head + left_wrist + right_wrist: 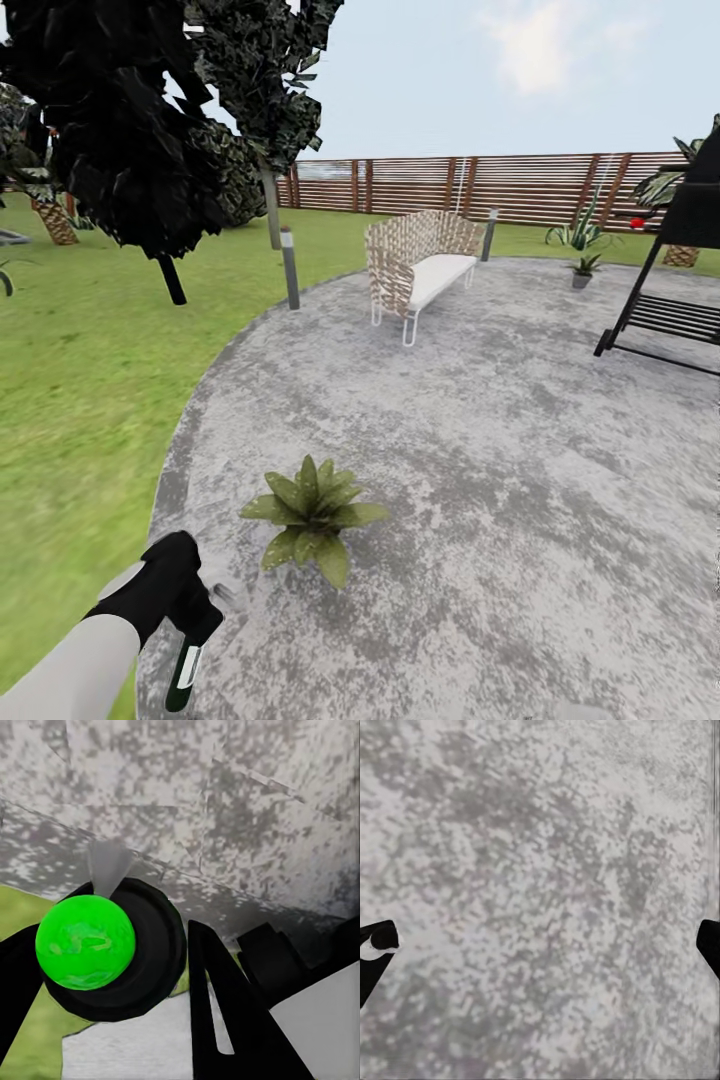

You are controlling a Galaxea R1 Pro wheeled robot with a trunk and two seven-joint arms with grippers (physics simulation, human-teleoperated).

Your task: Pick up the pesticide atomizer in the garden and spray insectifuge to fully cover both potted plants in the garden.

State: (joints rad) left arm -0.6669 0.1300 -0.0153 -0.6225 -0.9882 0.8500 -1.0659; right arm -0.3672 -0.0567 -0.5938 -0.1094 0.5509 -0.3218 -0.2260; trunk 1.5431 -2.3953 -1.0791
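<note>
Pesticide atomizer (185, 675) seemingly in left end effector (190, 610)

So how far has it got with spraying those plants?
Pickup looks done: the left gripper holds the atomizer at the patio's edge. In hand: the near plant sits just ahead of it; a faint spray shows. Left: covering that one, then the far plant by the fence.

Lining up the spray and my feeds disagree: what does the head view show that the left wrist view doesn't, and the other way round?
Head view alone: the near potted plant just ahead of the left gripper, the second potted plant far across the patio, the wicker bench and the fence. Left wrist view alone: the atomizer's bright green round end, close up. Both share the pesticide atomizer in the left gripper, grey patio and lawn.
</note>
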